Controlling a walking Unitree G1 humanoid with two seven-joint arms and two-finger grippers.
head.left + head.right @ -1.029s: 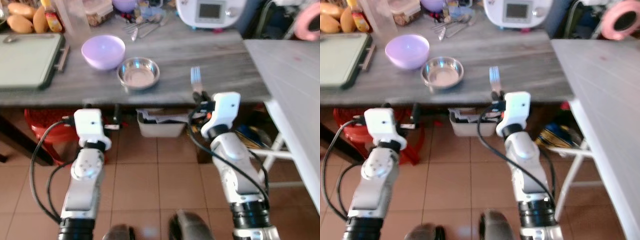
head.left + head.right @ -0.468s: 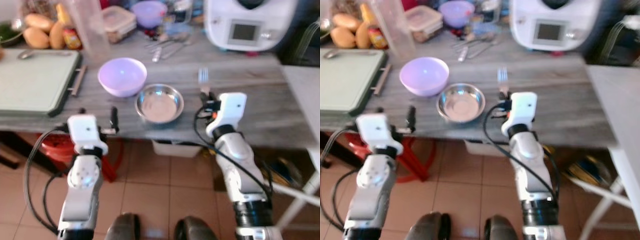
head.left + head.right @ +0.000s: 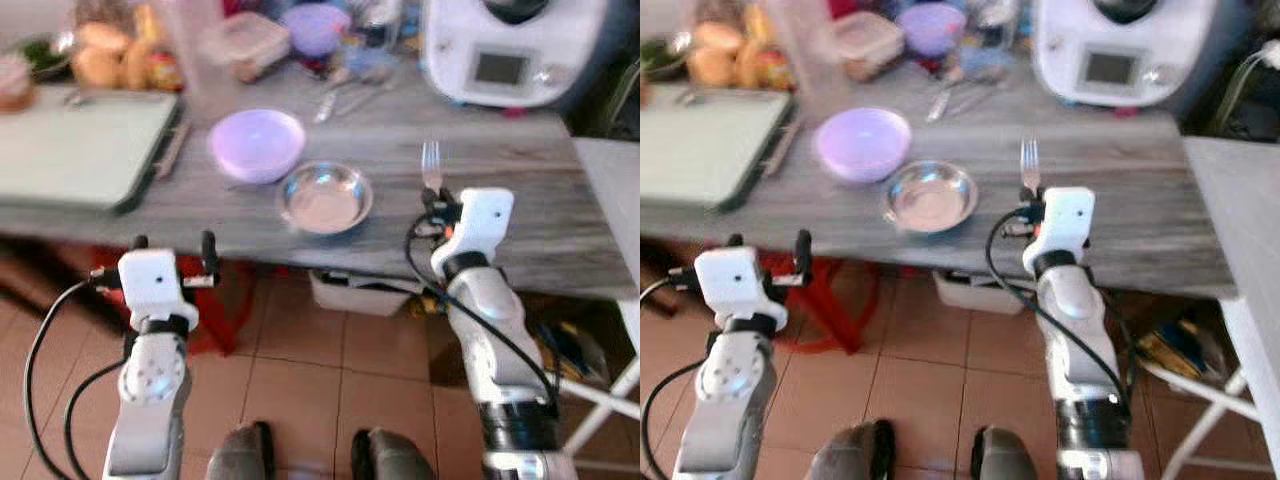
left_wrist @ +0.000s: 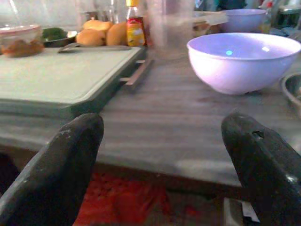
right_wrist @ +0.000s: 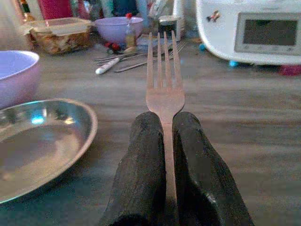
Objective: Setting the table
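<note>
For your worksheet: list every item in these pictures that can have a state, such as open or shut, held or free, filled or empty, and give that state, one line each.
right gripper: shut on the fork, above the table.
fork: held, tines pointing away from the gripper.
left gripper: open, holding nothing, at the table edge.
steel bowl: upright, empty.
purple bowl: upright, looks empty.
cutting board: lying flat, a spoon on it near the far edge.
white appliance: screen dark.
</note>
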